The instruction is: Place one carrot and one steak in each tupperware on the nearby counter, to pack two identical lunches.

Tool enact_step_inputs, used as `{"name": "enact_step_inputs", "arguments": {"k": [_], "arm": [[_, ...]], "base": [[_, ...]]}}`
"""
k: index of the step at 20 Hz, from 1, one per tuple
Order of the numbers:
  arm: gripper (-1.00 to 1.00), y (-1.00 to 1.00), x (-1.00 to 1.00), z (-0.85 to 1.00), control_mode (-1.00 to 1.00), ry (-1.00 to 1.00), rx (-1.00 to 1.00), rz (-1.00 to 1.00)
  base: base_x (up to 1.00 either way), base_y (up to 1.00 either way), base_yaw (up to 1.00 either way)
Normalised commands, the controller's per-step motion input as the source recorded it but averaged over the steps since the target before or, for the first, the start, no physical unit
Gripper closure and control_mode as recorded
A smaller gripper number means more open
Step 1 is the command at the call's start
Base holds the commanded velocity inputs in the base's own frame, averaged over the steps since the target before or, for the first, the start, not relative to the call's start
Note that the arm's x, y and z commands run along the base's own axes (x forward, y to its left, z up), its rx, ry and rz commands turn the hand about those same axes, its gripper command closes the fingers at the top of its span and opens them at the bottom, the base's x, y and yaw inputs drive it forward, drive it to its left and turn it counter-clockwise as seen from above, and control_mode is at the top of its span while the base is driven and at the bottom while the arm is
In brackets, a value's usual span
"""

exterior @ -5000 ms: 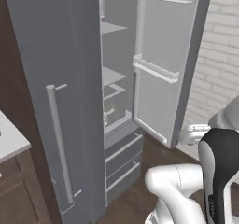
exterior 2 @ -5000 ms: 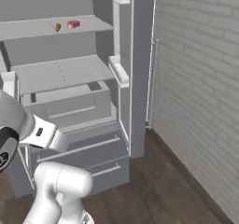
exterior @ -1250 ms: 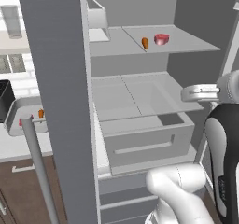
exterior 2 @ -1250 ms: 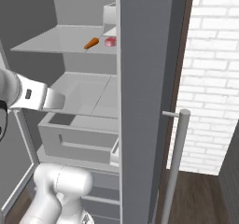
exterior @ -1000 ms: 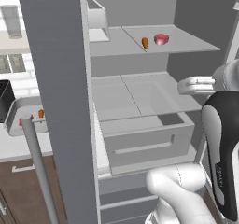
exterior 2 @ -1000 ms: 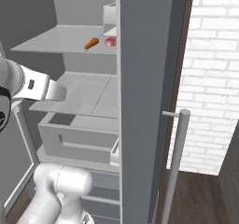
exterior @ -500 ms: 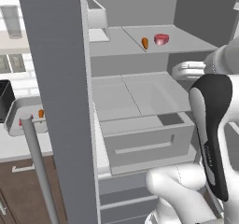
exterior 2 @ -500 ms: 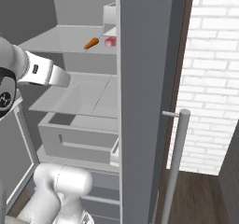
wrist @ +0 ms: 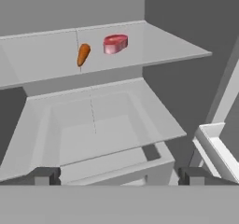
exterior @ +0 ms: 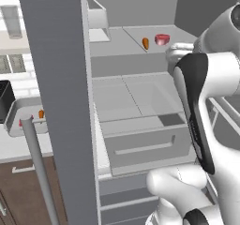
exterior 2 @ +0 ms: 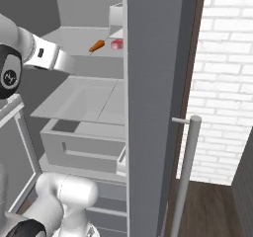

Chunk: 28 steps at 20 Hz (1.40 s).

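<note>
A carrot (wrist: 83, 54) and a steak (wrist: 115, 44) lie side by side on the upper fridge shelf (wrist: 46, 59), the steak to the right. The same carrot (exterior: 145, 43) and steak (exterior: 162, 39) show from the left base, and the carrot (exterior 2: 97, 45) and steak (exterior 2: 117, 44) from the right base. My gripper (wrist: 119, 176) is open, fingertips (wrist: 44, 175) wide apart with nothing between them, well short of the shelf. Left of the fridge a tupperware (exterior: 16, 108) on the counter (exterior: 18, 146) holds another carrot (exterior: 41, 114) and a red chunk (exterior: 21, 123).
Below the upper shelf sit a glass shelf (exterior: 136, 95) and a pulled-out grey drawer (exterior: 145, 146). The open fridge door with its bar handle (exterior: 40, 172) stands between fridge and counter. A door bin (wrist: 217, 143) juts in on the right. A black toaster (exterior: 5, 100) is beside the tupperware.
My arm has risen from drawer height to the level of the upper shelf and reached in toward it. The base has moved closer to the fridge and the food has stayed put.
</note>
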Motion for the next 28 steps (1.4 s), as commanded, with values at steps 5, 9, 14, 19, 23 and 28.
{"name": "enact_step_inputs", "arguments": {"k": [5,9,14,19,23,28], "arm": [[-1.0,-0.16,0.51,0.01,-1.0,0.0,0.01,-0.01],[-1.0,-0.18,0.61,-0.01,-1.0,0.0,0.0,0.0],[-1.0,-0.17,0.72,-0.07,-1.0,0.0,0.0,0.0],[-1.0,-0.17,0.78,-0.02,-1.0,0.01,0.01,0.0],[-1.0,-0.14,0.77,-0.15,-1.0,0.03,0.03,0.0],[-1.0,-0.08,0.72,-0.23,-1.0,0.02,0.02,0.0]], "base": [[0.0,0.0,0.0],[0.0,0.0,0.0],[0.0,0.0,0.0],[0.0,0.0,0.0],[0.0,0.0,0.0],[0.0,0.0,0.0]]}}
